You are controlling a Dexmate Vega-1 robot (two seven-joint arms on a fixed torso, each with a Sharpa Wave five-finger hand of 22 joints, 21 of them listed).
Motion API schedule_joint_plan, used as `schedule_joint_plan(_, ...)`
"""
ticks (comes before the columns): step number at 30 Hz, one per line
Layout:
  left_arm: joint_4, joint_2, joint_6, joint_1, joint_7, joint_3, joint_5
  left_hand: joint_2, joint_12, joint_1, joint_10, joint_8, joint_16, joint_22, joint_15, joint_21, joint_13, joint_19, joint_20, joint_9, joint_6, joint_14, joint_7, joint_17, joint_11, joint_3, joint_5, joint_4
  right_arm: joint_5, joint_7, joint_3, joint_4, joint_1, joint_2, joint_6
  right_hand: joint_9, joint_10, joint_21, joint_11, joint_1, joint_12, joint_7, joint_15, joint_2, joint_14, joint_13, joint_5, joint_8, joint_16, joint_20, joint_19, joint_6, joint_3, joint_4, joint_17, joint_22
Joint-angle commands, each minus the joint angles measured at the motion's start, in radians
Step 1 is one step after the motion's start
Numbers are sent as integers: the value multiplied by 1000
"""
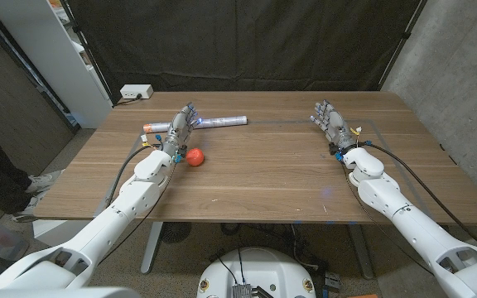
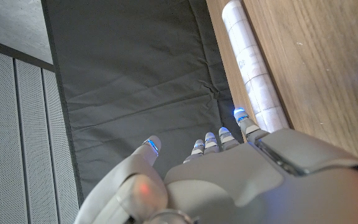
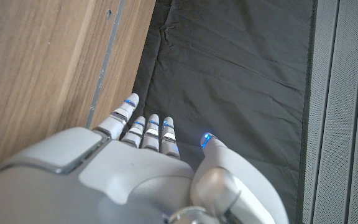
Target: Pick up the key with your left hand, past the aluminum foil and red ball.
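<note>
I am holding my left hand (image 1: 182, 128) over the far left part of the wooden table (image 1: 263, 178), fingers spread and gripping nothing. From my left wrist view the fingers (image 2: 211, 144) are reaching out apart toward the dark curtain (image 2: 135, 74), with nothing between them.

The roll of aluminum foil (image 1: 222, 121) is lying on its side just beyond my left hand, running along the far edge of the table; in the left wrist view the roll (image 2: 253, 68) is stretching away right beside my fingertips. The red ball (image 1: 194, 156) is sitting on the table just beside my left wrist, on the near side of the hand. The orange end (image 1: 154, 127) of the roll is showing just left of my left hand.

I am keeping my right hand (image 1: 331, 124) at the far right of the table, also open, fingers (image 3: 146, 127) apart and holding nothing, well away from the foil and ball.

A white box (image 1: 136, 92) is sitting past the far left corner.
</note>
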Motion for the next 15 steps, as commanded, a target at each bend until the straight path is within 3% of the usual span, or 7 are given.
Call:
schedule_joint_plan(1,-8,-11,16,7,-12,-21,30,55,5,13,-12,4,6,5,2,5,3,-10,3,2,-16,-13,1,2,0,10,6,0,-146,92,164,5,-27,129,-63,4,10,4,-1,10,4,0,-23,26,4,4,5,5,5,-41,8,8,9,0,2,3)
schedule_joint_plan(5,-13,-13,19,13,-9,-30,40,56,6,15,-11,5,6,5,3,3,3,-11,3,2,-14,-14,0,2,-1,12,6,-1,-191,122,210,7,-30,170,-80,4,10,4,-2,9,4,1,-22,25,4,4,5,5,4,-41,9,7,9,-1,2,3)
schedule_joint_plan(10,-20,-12,24,20,-5,-37,51,61,10,19,-3,12,7,5,17,0,4,-12,27,3,5,-13,-4,2,16,21,8,-4,-238,155,254,13,-29,211,-92,4,10,4,-2,9,3,1,-23,25,4,4,5,5,4,-41,9,7,10,-2,1,3)
schedule_joint_plan(15,-43,-1,32,35,5,-43,68,44,13,20,3,14,8,6,36,-2,5,-10,51,3,16,-12,-10,3,28,20,5,-10,-274,177,287,14,-29,241,-102,4,10,4,-2,8,3,2,-22,24,4,4,5,5,4,-40,9,8,11,-3,1,3)
